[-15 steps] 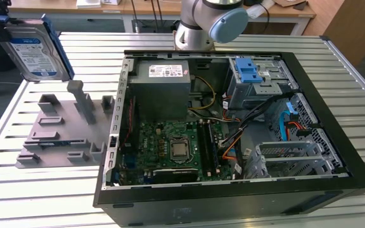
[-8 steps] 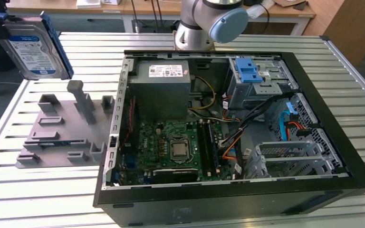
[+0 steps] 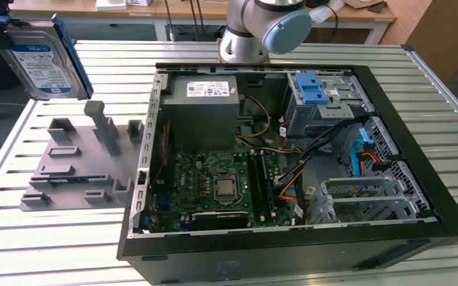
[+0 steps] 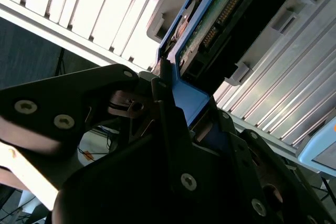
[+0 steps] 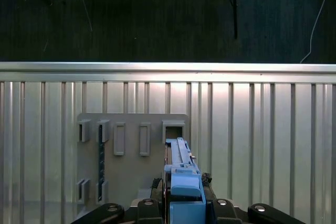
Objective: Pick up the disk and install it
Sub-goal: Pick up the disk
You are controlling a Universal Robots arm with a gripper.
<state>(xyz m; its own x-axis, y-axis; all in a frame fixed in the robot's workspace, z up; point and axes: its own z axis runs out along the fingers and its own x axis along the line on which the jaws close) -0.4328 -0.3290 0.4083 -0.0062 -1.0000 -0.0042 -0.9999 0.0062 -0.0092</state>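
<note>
The jaws are shut tight on the disk (image 3: 45, 56). They hold it by the blue frame that runs round its edge. In the second wrist view the dark jaws press on both sides of that blue frame, and the green board side of the disk (image 4: 215, 14) sticks out past them.

The disk is up in the air and touches nothing but the jaws. It hangs down from them, a little tilted, with its blue and white label showing in the exterior view.

Under the jaws lies a grey holder (image 3: 78, 161) with slots and posts. It sits flat on the silver desk (image 3: 46, 238). In the first wrist view the thin blue edge of the disk (image 5: 181, 163) points down at the holder (image 5: 131, 156), but the two are apart.

Off to one side of the jaws, toward the exterior view's right, the open black computer case (image 3: 277, 253) rests on the desk. Inside it are a grey power box (image 3: 205, 98), a green board (image 3: 213, 179) and a grey drive cage (image 3: 321, 98) with a blue latch. The cage is well apart from the jaws, on the far side of the case from them.

The base of the arm (image 3: 253, 36) stands behind the case.
</note>
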